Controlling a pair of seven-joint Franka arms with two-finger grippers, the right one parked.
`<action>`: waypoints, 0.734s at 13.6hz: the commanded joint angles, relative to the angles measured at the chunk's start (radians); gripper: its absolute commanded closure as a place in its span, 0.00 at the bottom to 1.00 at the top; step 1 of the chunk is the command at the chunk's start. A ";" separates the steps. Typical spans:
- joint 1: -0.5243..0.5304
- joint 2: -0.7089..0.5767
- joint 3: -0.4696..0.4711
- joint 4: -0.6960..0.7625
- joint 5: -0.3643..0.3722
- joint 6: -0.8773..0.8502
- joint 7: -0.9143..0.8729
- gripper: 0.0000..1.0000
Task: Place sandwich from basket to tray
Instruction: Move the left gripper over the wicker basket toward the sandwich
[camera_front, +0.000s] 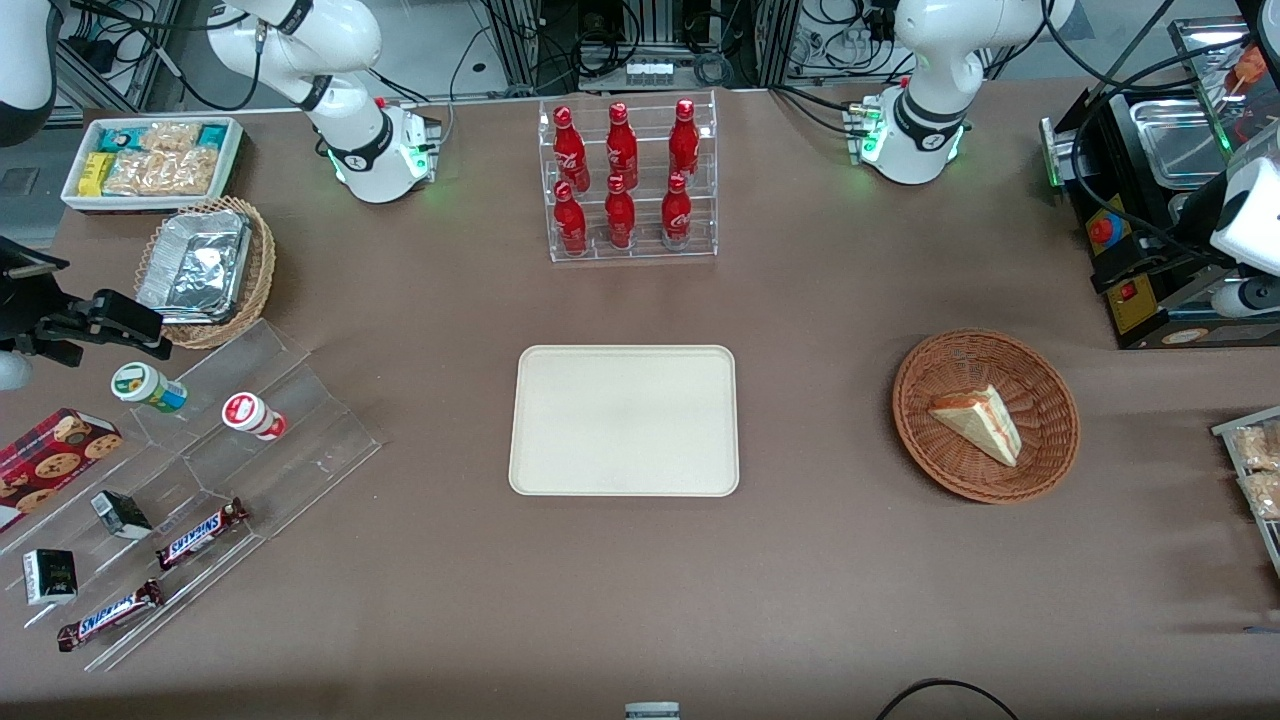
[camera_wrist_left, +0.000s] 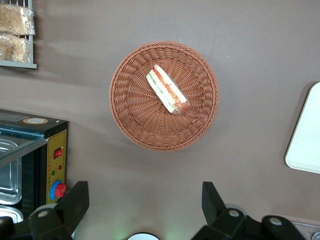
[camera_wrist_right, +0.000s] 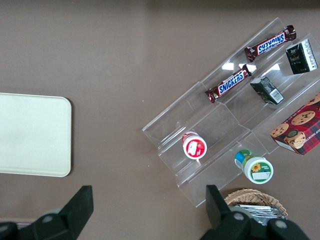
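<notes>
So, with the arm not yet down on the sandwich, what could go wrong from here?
The gripper hangs open, high above the basket. The sandwich lies slanted across the weave, so fingers not turned to match may pinch its corners and squash the soft bread. The light basket could also slide or lift along. The tray is apart, so a loose grip might drop it on the way.

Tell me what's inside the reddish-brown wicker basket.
The basket holds only the sandwich, lying on its weave. Whatever is under the sandwich is hidden. The gripper hangs open above the basket.
</notes>
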 joint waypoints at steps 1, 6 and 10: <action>0.001 -0.004 -0.010 0.006 -0.001 -0.017 0.015 0.00; 0.010 0.056 -0.007 0.038 0.015 0.008 -0.004 0.00; 0.035 0.175 -0.005 0.044 0.010 0.117 -0.105 0.00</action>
